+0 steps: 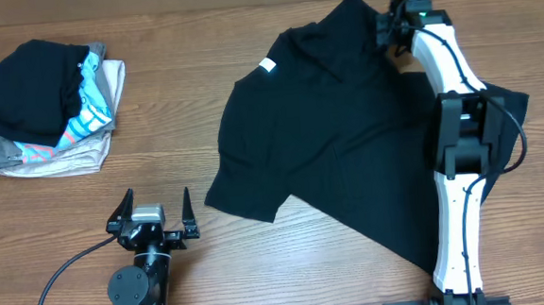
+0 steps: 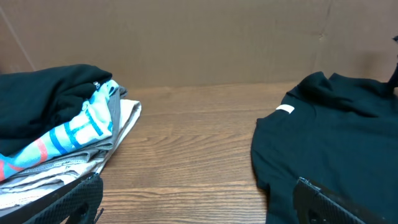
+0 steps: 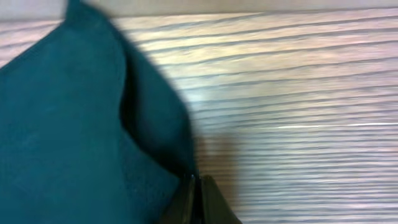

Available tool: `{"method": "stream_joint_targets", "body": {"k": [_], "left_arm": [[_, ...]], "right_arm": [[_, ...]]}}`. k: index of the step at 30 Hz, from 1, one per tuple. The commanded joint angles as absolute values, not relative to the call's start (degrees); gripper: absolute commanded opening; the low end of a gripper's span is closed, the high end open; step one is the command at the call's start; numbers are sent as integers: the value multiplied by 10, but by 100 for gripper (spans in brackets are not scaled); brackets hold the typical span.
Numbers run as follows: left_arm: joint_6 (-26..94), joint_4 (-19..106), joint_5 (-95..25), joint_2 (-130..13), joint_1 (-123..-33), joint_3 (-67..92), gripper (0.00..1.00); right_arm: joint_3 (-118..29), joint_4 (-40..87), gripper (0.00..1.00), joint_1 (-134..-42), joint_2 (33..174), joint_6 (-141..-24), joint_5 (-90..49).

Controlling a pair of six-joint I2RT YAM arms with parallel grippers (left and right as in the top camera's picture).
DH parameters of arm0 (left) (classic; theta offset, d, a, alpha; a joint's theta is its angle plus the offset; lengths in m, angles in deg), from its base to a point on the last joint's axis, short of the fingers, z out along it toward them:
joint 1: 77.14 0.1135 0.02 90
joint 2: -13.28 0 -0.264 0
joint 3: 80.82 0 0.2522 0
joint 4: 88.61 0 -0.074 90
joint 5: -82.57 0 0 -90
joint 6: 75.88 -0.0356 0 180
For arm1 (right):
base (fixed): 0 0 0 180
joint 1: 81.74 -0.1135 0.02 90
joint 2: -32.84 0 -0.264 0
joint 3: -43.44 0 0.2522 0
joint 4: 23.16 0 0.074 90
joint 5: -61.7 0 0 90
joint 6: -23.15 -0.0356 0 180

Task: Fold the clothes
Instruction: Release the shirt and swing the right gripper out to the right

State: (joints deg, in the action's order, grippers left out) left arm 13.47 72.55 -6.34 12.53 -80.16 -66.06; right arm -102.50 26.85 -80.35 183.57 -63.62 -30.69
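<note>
The clothes, a black T-shirt with a small white neck label, lie spread and rumpled on the right half of the wooden table. My right gripper is at the shirt's far sleeve. In the right wrist view its fingers are pressed together right at the edge of the dark fabric, pinching it. My left gripper rests near the front left, open, with bare wood between its fingers. In the left wrist view the shirt and its label lie to the right.
A pile of folded garments, grey and turquoise-striped with a black one on top, sits at the far left, also seen as the pile ahead of the left wrist. The right arm stretches over the shirt's right part. A brown wall backs the table.
</note>
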Motion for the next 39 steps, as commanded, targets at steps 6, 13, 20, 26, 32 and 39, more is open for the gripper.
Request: {"method": "stream_joint_targets", "body": {"k": [6,13,20,26,32,39], "left_arm": [[124,728,-70,130,-807,-665,100],[124,728,-70,130,-807,-665,100],[124,728,-70,130,-807,-665,100],[124,728,-70,130,-807,-665,100],[124,728,-70,130,-807,-665,100],[124,728,-70,130,-807,-665,100]], "right_arm": [[-1051,271,66,-790,1839,-641,-313],[-1139,439,66,-756,1801,-718,-305],[-1152,613,29,-686,1758,-780,-300],[-1149,731,4,-598,1760,-807,-271],[-1097,733,4,-532,1761,-806,-271],[-942,611,4,-498,1764,-789,-227]]}}
